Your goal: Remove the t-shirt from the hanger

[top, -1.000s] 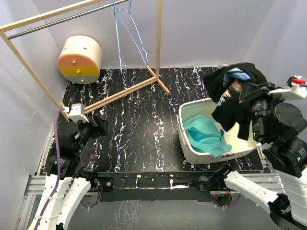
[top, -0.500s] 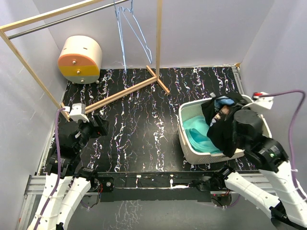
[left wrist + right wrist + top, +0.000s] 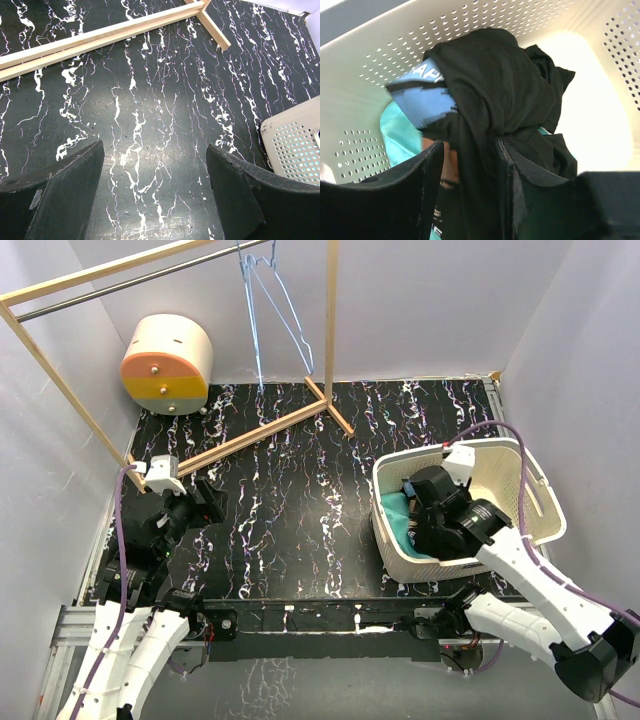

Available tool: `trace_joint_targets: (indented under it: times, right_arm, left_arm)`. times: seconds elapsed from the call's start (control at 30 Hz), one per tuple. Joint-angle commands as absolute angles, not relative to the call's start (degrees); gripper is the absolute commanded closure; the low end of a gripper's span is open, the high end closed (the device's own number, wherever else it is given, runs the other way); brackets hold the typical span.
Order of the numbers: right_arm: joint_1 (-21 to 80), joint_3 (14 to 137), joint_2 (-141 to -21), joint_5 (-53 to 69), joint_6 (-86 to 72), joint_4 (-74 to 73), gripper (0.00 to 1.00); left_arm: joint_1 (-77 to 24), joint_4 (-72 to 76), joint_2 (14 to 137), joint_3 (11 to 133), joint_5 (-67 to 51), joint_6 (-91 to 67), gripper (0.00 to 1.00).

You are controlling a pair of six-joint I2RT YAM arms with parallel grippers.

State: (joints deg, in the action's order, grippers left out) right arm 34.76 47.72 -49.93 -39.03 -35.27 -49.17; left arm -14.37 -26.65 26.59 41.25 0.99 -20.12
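The black t-shirt point(image 3: 500, 100) is off the blue wire hanger point(image 3: 278, 305) and lies bundled in the white laundry basket point(image 3: 530, 490). The right gripper point(image 3: 470, 155) straddles it, fingers part-spread (I cannot tell whether they pinch the cloth). The next move is probably to release and lift clear. The left gripper point(image 3: 155, 190) gapes wide and empty above the black marbled tabletop point(image 3: 290, 470), with pale walls around.

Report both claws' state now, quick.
Left claw: open, empty.
Right claw: around the black t-shirt; whether it grips cannot be told.
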Motion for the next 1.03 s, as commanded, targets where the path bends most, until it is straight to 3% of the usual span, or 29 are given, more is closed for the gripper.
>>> trace_joint_targets:
  times: [0.0,0.07,0.23,0.27,0.33,0.37,0.6,1.0]
  right_arm:
    - [34.2,47.9,-53.9,-36.9,-37.8,-44.2,0.48]
    - [34.2,48.3,-55.7,-36.9,-38.5,-44.3,0.38]
    - [34.2,53.4,-54.6,-36.3,-38.9,-46.0,0.31]
    - [34.2,54.2,-53.3,-34.7,-37.1,-44.8,0.25]
    - [34.2,55.9,-50.5,-26.6,-32.4,-39.9,0.03]
    - [34.2,56.9,-49.5,-22.7,-30.3,-38.6,0.02]
    - [34.1,62.9,-47.7,-3.9,-24.1,-35.0,0.02]
    - [34.2,58.6,-42.1,-10.8,-20.0,-35.5,0.02]
  left_arm:
    - [-14.5,-26.1,26.7,41.2,-0.2,-19.8,0.2]
    - [-14.5,-26.0,27.0,41.3,-0.7,-19.7,0.19]
    - [-14.5,-26.0,27.6,41.3,-1.5,-19.5,0.19]
    - [-14.5,-25.9,27.5,41.3,-1.5,-19.5,0.19]
    - [-14.4,-25.8,27.3,41.3,-1.7,-19.5,0.19]
    - [-14.4,-25.8,27.2,41.3,-1.7,-19.5,0.19]
    - [-14.5,-25.7,27.2,41.2,-1.9,-19.6,0.17]
    - [-14.5,-25.8,27.6,41.2,-1.8,-19.6,0.11]
